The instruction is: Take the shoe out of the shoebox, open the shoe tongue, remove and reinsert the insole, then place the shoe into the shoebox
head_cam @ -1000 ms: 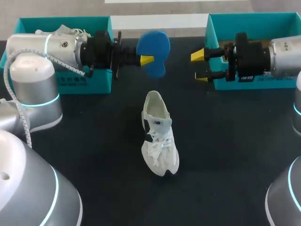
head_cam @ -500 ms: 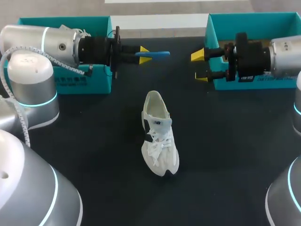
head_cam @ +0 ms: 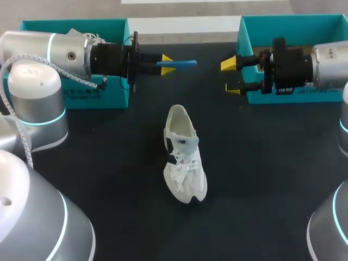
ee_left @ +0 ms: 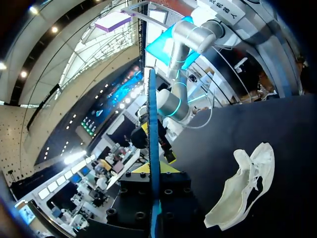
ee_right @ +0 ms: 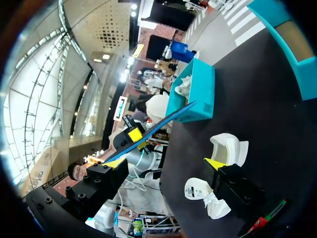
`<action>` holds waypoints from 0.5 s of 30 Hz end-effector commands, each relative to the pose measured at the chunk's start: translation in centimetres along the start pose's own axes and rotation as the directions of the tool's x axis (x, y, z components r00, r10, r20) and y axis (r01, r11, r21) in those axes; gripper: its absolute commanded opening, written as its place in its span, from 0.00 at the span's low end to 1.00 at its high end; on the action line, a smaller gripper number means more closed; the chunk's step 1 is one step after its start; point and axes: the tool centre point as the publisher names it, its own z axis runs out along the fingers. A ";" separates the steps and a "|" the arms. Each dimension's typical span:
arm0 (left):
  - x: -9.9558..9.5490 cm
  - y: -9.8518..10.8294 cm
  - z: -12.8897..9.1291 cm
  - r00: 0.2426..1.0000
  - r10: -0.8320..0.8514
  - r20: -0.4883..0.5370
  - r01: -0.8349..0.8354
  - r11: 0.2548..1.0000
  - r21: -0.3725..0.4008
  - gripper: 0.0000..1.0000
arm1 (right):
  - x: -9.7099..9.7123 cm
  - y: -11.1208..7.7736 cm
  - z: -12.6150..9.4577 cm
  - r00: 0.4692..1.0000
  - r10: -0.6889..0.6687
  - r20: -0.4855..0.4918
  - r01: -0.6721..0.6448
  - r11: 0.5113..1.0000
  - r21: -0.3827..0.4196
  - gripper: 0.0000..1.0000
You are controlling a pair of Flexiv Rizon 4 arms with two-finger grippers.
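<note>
A white shoe (head_cam: 184, 155) lies on the dark table, toe toward me, with its tongue open. My left gripper (head_cam: 166, 63) hangs above the table behind the shoe, shut on a blue insole (head_cam: 183, 63) seen edge-on. In the left wrist view the insole (ee_left: 152, 139) stands as a thin blue line between the fingers, with the shoe (ee_left: 242, 186) off to the side. My right gripper (head_cam: 231, 76) faces it from the right, open and holding nothing. In the right wrist view the shoe (ee_right: 228, 146) lies beyond the gripper (ee_right: 166, 163), and the insole (ee_right: 166, 122) is ahead.
A teal shoebox (head_cam: 73, 26) stands at the back left behind my left arm, with another white shoe in it (ee_right: 184, 87). A second teal box (head_cam: 293, 23) stands at the back right behind my right arm. The dark table (head_cam: 109, 163) spreads around the shoe.
My left wrist has turned: a second ago the insole showed its broad blue face, and now it shows only its edge. The shoe and the right arm have not moved.
</note>
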 end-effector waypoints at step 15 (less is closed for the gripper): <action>2.1 1.2 -0.4 0.680 0.727 -0.094 -0.733 0.676 -0.078 0.00 | 0.0 0.0 0.2 1.000 0.000 0.000 0.000 1.000 -0.001 1.00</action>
